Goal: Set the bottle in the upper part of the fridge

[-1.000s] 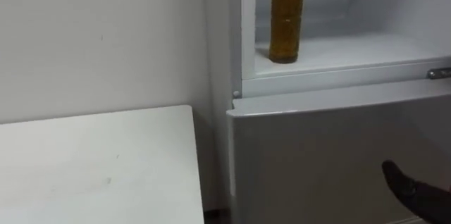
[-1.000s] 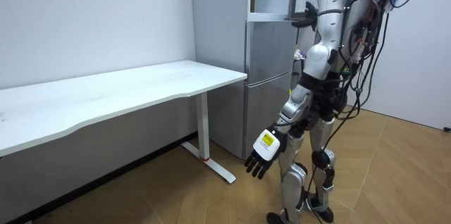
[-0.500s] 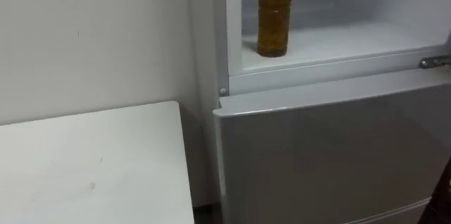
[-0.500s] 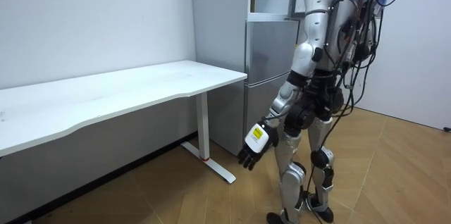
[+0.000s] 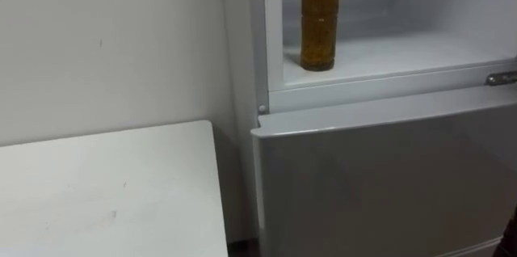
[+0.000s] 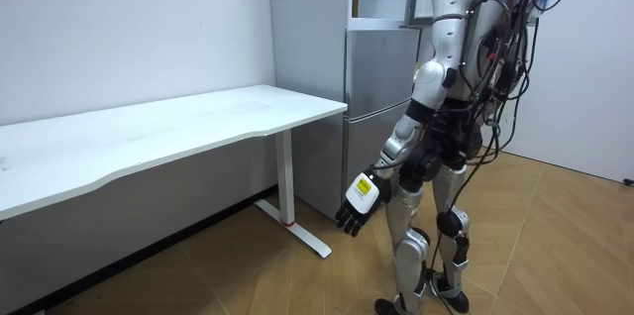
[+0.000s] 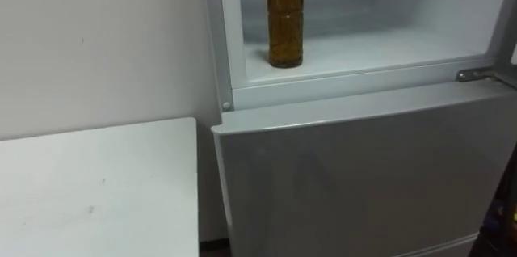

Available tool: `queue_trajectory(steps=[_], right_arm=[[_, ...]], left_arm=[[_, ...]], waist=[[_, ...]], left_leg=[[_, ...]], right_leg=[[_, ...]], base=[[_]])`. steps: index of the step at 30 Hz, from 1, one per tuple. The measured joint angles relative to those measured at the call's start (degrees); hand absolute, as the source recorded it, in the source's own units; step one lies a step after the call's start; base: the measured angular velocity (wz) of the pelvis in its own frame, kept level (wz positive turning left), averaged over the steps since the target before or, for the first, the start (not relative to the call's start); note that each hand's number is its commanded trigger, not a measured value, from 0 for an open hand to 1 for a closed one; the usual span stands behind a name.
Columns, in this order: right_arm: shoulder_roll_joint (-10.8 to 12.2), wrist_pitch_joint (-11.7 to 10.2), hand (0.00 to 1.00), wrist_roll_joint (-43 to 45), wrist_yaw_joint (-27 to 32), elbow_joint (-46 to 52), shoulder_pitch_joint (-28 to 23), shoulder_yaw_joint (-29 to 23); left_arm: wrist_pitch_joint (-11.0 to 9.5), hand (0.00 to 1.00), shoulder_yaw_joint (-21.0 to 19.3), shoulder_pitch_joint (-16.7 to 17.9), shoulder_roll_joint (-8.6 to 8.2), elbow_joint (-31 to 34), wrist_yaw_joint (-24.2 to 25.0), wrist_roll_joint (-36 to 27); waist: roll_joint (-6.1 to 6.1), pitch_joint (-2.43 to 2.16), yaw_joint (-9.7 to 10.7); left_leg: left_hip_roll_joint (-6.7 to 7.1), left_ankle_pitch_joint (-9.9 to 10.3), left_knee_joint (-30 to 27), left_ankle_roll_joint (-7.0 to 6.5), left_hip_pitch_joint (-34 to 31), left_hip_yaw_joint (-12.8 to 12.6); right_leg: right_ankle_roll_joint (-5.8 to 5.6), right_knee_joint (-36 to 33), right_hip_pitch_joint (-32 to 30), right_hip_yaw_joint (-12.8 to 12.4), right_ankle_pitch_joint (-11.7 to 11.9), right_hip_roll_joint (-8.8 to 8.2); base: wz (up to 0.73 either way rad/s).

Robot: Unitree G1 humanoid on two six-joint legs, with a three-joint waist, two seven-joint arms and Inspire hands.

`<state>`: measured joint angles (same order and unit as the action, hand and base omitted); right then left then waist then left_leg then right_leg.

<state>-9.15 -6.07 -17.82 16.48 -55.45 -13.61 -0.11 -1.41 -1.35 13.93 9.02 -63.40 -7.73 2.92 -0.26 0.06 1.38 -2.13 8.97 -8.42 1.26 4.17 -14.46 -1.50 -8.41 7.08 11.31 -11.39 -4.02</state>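
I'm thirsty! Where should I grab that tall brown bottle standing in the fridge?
Grip the tall amber bottle round its middle, probably from the front. It stands upright near the white fridge shelf's front edge, with the side wall close on its left, so front and right look free.

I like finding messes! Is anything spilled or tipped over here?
Nothing stands out. The bottle stands upright on the shelf of the upper fridge, which is open; no spill shows around it.

No text or label can be read.
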Motion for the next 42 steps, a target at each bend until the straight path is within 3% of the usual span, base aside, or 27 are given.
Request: queue_trajectory(steps=[4,10,22,27,29,32,34,37,42], right_arm=[[0.1,1.1,0.0,-1.0,-7.5,-0.2,0.1,0.7],[0.3,2.7,0.0,-2.0,-13.9,-3.1,2.4,1.2],[0.3,6.2,0.0,-4.2,-18.0,-9.7,4.4,0.8],[0.1,7.0,0.0,-7.0,-18.5,-8.7,4.6,-3.8],[-0.3,7.4,0.0,-8.9,-17.7,-8.6,5.2,-6.4],[-2.1,7.8,0.0,-9.0,-15.9,-6.7,6.5,-10.4],[-4.5,8.0,0.0,-10.6,-14.6,-3.9,7.5,-13.9],[-7.2,8.1,0.0,-10.8,-12.7,0.4,7.8,-18.4],[-10.2,8.2,0.0,-10.7,-9.8,5.5,8.7,-23.7]], left_arm=[[0.2,0.0,-0.2,0.3,0.0,0.0,0.7,0.5],[0.9,0.0,-0.7,0.5,0.01,0.0,1.0,2.0],[4.0,0.0,-0.8,0.4,0.01,-0.2,2.3,2.4],[4.1,0.0,-3.2,1.3,-0.04,0.1,2.3,4.2],[4.6,0.0,-5.3,1.7,0.03,0.5,2.3,4.5],[5.2,0.0,-7.1,2.1,0.54,0.7,2.3,4.6],[5.3,0.0,-9.0,2.5,0.97,0.9,2.3,4.6],[5.2,0.0,-12.0,2.6,1.09,2.1,1.9,5.1],[5.8,0.0,-13.1,2.2,1.16,3.3,1.7,5.7]], waist=[[-0.21,0.0,-0.1],[-0.58,0.02,-0.2],[-0.87,0.06,0.1],[-1.58,0.23,0.2],[-2.2,0.42,0.4],[-3.36,0.35,1.3],[-3.63,0.49,1.9],[-4.5,0.34,2.1],[-5.45,0.17,3.3]], left_leg=[[0.01,0.0,-0.4,0.0,-0.5,0.4],[0.0,0.1,-0.8,0.05,-0.7,0.4],[-0.07,0.4,-1.3,0.07,-0.6,0.5],[-0.06,0.4,-1.1,0.08,-0.3,0.6],[-0.06,0.4,-1.1,0.08,0.0,0.6],[-0.02,0.4,-1.1,0.08,0.0,0.7],[0.02,0.4,-1.1,0.04,0.2,0.6],[0.02,0.5,-1.0,0.05,0.5,0.6],[0.0,0.5,-0.7,0.05,0.5,0.5]], right_leg=[[0.02,0.1,-0.2,0.0,0.0,0.02],[0.02,0.6,-0.1,0.0,0.0,0.02],[0.02,0.6,0.5,0.0,0.0,0.06],[0.02,0.7,0.8,0.0,0.0,0.09],[0.02,0.7,1.1,0.0,0.0,0.08],[0.01,0.7,1.2,0.3,0.0,0.05],[0.0,0.7,1.3,0.3,0.0,0.05],[-0.04,0.7,1.3,0.0,-0.1,0.06],[-0.02,0.4,1.2,-0.1,-0.1,0.13]], base=[[0.04],[0.0],[0.0],[0.0],[0.0],[0.02],[0.0],[0.0],[0.0]])
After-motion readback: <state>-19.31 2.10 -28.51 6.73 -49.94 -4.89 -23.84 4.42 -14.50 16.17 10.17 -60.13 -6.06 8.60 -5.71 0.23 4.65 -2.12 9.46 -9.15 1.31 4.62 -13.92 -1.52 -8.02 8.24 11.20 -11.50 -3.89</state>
